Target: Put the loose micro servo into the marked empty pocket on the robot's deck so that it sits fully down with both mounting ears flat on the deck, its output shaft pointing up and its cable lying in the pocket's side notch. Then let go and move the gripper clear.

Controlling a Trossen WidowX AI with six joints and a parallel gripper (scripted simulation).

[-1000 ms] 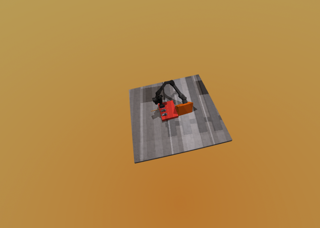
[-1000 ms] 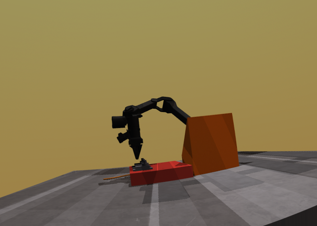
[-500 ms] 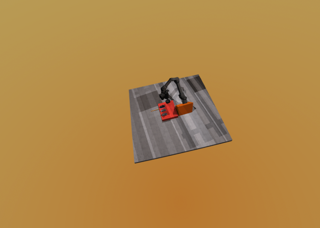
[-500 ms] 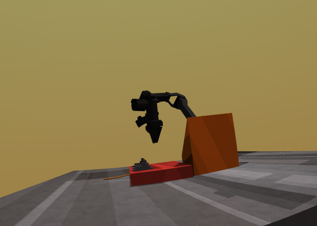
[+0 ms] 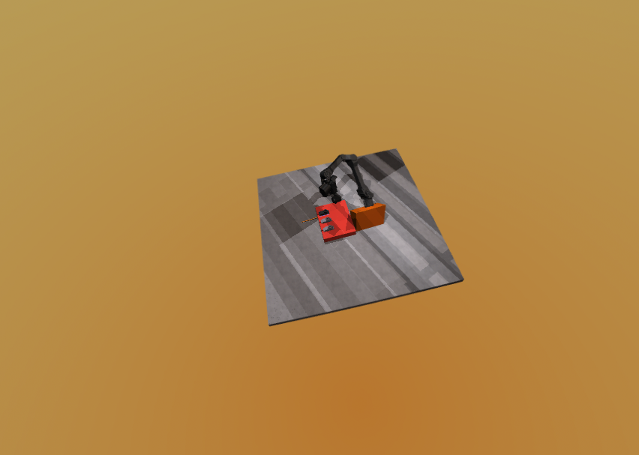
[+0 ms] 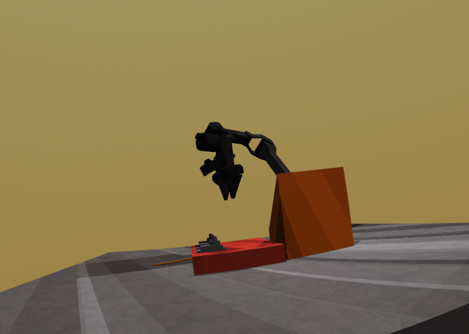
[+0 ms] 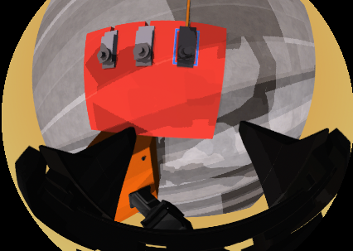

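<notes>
The dark loose servo (image 5: 323,212) (image 7: 187,37) stands in the blue-outlined pocket (image 7: 198,48) on the red deck (image 5: 340,223) (image 6: 238,260) (image 7: 153,94). Its shaft points up toward the wrist camera. Its orange cable (image 5: 310,220) (image 6: 172,262) (image 7: 189,7) runs straight out over the deck's edge on the notch side. The notch itself is hidden beneath it, and I cannot tell whether both ears lie fully flat. My gripper (image 5: 336,199) (image 6: 229,198) (image 7: 189,129) is open and empty, well above the deck and back from the servo.
Two grey servos (image 5: 326,220) (image 7: 109,48) (image 7: 144,45) sit in the same row on the deck. An orange block (image 5: 369,217) (image 6: 314,213) (image 7: 138,172) stands against the deck's side toward the arm's base.
</notes>
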